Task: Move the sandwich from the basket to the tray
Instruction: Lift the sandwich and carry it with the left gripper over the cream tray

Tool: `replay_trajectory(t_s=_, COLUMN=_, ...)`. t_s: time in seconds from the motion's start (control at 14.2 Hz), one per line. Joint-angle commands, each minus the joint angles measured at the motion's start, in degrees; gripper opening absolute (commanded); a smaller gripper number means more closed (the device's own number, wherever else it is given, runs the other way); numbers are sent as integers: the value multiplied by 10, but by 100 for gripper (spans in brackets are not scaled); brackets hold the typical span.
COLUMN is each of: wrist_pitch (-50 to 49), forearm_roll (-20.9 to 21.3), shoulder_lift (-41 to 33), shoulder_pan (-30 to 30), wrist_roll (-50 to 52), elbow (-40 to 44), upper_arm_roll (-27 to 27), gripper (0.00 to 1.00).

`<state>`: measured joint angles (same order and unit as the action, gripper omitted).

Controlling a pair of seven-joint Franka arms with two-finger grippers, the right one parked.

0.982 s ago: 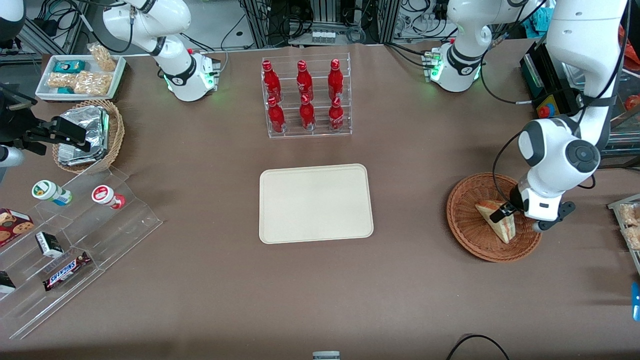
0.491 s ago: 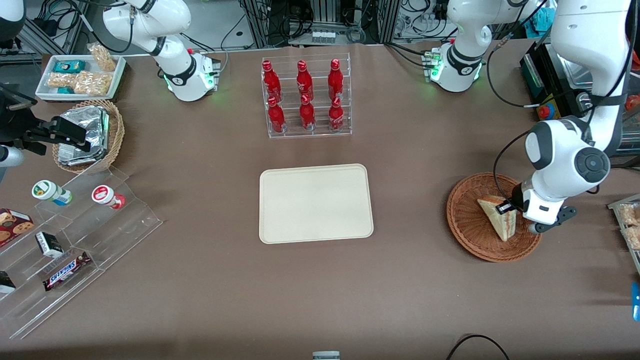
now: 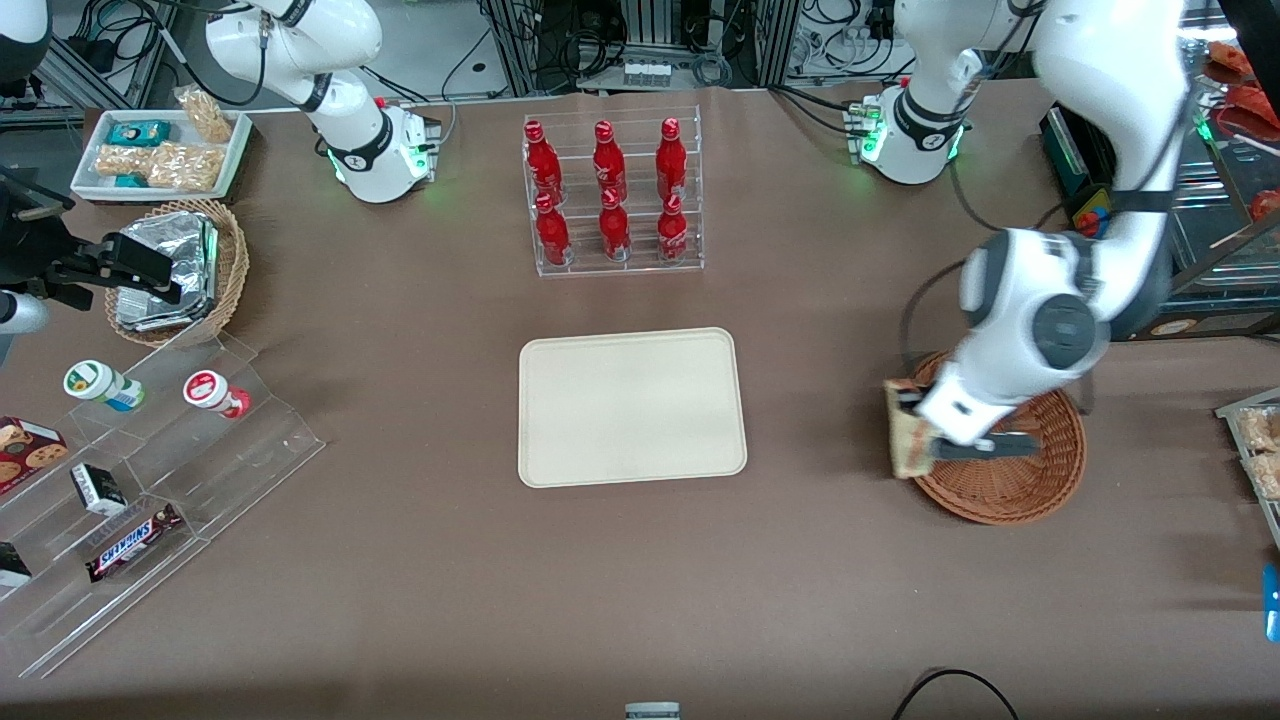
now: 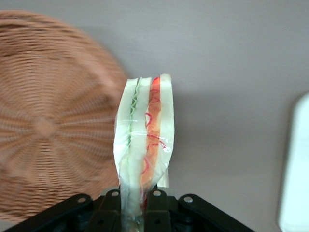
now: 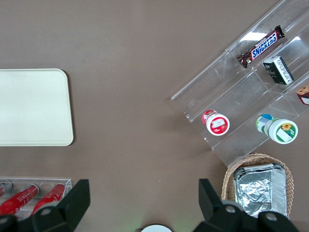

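Observation:
My left gripper (image 3: 918, 432) (image 4: 133, 195) is shut on the clear-wrapped sandwich (image 3: 905, 432) (image 4: 144, 139), a white bread wedge with green and red-orange filling. It hangs lifted in the air over the basket's rim on the side toward the tray. The reddish-brown wicker basket (image 3: 1040, 470) (image 4: 43, 121) lies below with nothing in it. The cream-beige tray (image 3: 630, 405) (image 4: 297, 169) (image 5: 31, 106) lies bare in the middle of the table, well apart from the gripper.
A clear rack of red bottles (image 3: 612, 195) stands farther from the front camera than the tray. Toward the parked arm's end are a tan basket of foil packets (image 3: 180, 270), a white snack tray (image 3: 160, 152) and a clear stepped stand with snacks (image 3: 140, 480).
The gripper has lifted the sandwich out of the basket's bowl and carried it toward the tray, to above the basket's rim. The arm has swung along with it.

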<state>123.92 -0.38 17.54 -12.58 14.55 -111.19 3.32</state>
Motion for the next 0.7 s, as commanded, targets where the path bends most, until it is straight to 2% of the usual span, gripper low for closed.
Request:
replay_trajectory(t_s=0.0, wrist_pitch=-17, forearm_roll=-3, shoulder_lift=45, shoulder_pan=-85, wrist_roll=62, elbow=59, upper_arm_roll=-8, gripper=0)
replay_trajectory(t_s=0.35, wrist_pitch=-16, forearm_roll=-4, shoulder_lift=132, shoulder_pan=-204, wrist_roll=246, elbow=173, upper_arm_roll=-8, gripper=0)
replay_trajectory(t_s=0.63, wrist_pitch=-16, forearm_roll=-4, shoulder_lift=185, shoulder_pan=-275, wrist_roll=330, elbow=242, upper_arm_roll=-8, gripper=0)
